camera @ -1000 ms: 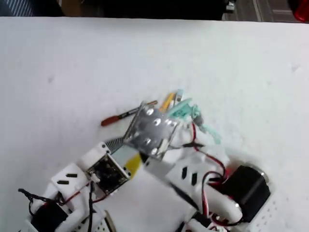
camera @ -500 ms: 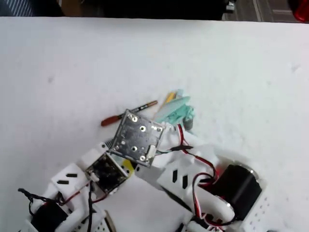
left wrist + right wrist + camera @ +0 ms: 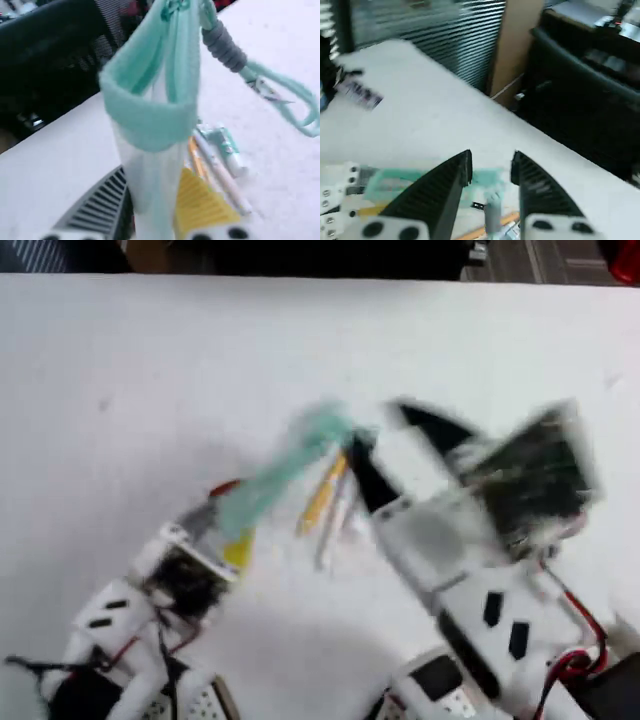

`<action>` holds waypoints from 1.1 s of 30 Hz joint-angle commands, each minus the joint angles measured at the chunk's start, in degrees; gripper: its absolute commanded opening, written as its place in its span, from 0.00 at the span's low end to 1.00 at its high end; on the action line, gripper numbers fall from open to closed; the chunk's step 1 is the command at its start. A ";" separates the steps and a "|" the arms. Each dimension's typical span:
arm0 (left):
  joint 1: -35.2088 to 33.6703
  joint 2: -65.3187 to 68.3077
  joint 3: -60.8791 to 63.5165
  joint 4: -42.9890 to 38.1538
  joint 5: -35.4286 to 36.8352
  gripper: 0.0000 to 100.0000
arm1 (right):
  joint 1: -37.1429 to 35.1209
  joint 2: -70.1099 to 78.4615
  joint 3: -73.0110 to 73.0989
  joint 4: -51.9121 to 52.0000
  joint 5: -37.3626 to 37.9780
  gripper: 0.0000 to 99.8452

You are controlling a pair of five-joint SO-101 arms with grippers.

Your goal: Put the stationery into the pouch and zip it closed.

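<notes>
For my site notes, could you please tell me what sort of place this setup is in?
Probably an office or lab workroom: a plain white table as the work surface, window blinds beyond its edge, and what looks like a black chair beside it.

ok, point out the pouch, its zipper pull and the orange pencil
pouch [image 3: 150, 117], left wrist view, mint fabric band across its end.
zipper pull [image 3: 225, 46], left wrist view, grey sleeve on the cord.
orange pencil [image 3: 321, 497], high view, middle of the shaft.
</notes>
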 commanded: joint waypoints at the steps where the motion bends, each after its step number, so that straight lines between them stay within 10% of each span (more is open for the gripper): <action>1: -13.49 -0.66 -7.47 0.44 0.79 0.02 | 6.81 1.19 4.92 -2.07 -2.11 0.19; 18: -36.79 -0.66 -10.02 -1.49 8.70 0.02 | 0.13 19.65 40.62 -24.75 -0.97 0.17; 33: -58.59 -0.66 3.60 -15.74 28.22 0.02 | -9.27 49.27 30.86 -36.09 33.41 0.17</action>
